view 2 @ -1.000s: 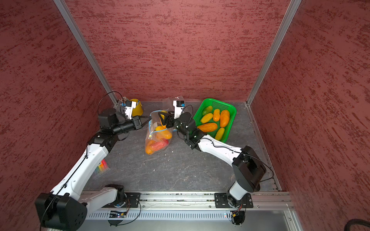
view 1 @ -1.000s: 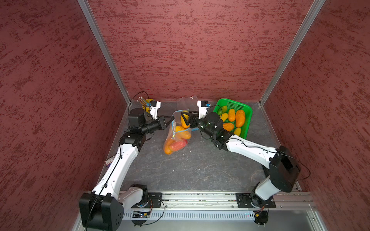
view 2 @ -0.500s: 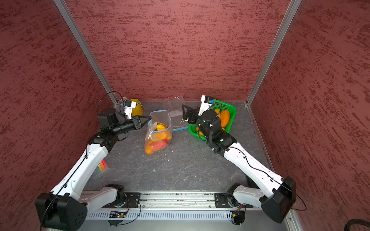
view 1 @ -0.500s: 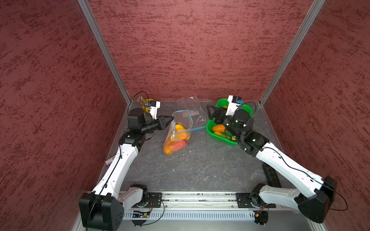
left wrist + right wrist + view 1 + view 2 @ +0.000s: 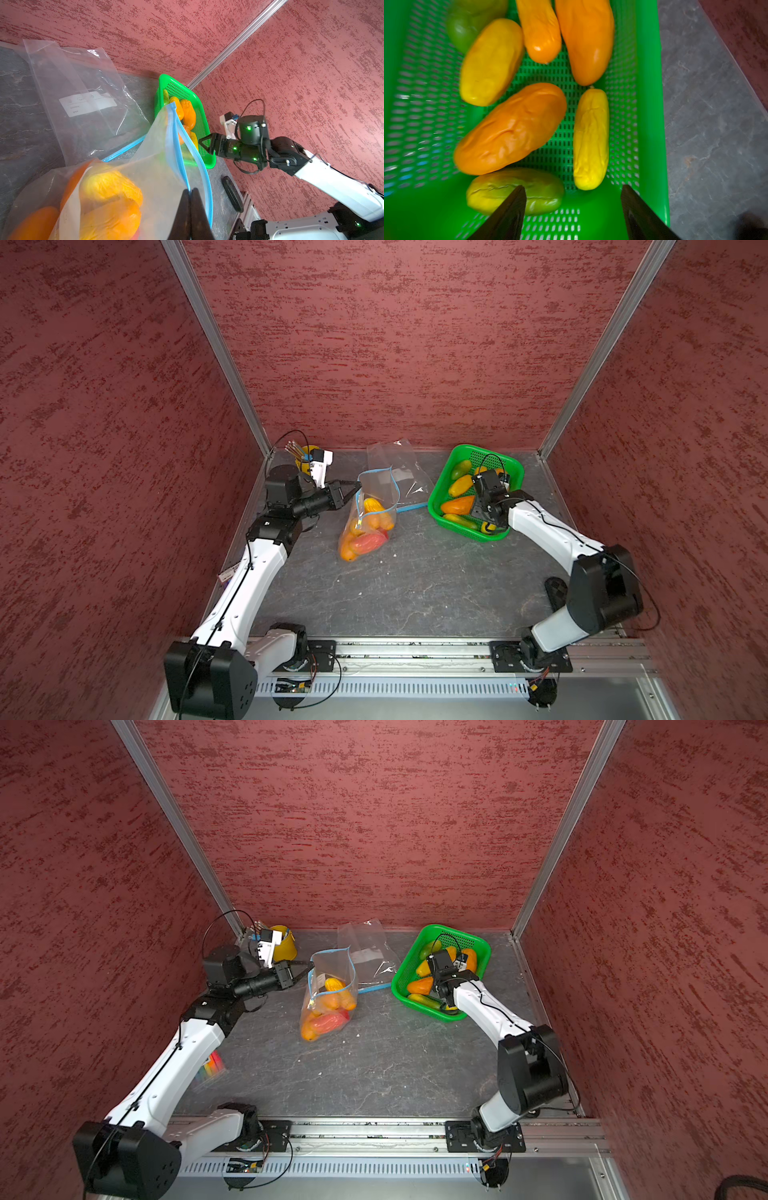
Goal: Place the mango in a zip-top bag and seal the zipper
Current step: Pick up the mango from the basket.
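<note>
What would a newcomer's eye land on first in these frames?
First the bright green basket at the back right, full of yellow, orange and green mangoes, with the open right gripper poised over it. Next, mid-table, the zip-top bag already stuffed with fruit, its mouth held up by the shut left gripper pinching its top edge.

Yellow cup (image 5: 286,948) w/ pens (image 5: 293,446), back-left corner; coloured markers (image 5: 212,1065) left edge.

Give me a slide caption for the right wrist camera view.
Open right gripper hovers above seven mangoes lying in the green basket.
</note>
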Tool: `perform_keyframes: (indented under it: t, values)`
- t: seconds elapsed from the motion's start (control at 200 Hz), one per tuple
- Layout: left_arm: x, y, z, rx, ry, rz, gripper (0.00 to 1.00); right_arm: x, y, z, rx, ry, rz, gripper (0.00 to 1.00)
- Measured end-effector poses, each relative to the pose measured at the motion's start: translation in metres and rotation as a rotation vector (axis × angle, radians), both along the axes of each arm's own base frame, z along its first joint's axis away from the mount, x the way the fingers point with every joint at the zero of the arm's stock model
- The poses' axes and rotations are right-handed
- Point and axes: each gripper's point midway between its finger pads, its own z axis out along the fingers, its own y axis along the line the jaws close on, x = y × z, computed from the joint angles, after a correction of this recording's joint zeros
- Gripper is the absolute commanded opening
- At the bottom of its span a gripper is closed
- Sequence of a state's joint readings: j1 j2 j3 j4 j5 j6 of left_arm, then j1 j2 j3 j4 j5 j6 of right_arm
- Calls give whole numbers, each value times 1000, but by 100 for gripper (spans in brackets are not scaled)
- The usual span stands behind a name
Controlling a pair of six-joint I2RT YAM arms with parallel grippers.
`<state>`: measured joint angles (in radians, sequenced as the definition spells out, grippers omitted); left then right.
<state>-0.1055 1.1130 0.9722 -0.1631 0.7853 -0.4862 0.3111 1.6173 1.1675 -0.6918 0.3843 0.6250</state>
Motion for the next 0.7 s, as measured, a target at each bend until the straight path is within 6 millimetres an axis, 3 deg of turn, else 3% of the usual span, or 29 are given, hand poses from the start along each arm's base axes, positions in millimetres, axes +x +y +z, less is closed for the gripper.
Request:
perform_keyframes:
  t: [0.185,0.491,0.701]
  values:
    - [0,1,0,0,0,1,0,3,-9,-40,-26,94,-32,69]
    - [1,2,0,0,0,6,0,20,-21,-76,-16,112,-73,67]
    - [3,6,0,0,0,16,0,26,-20,-80,5,101,-65,38]
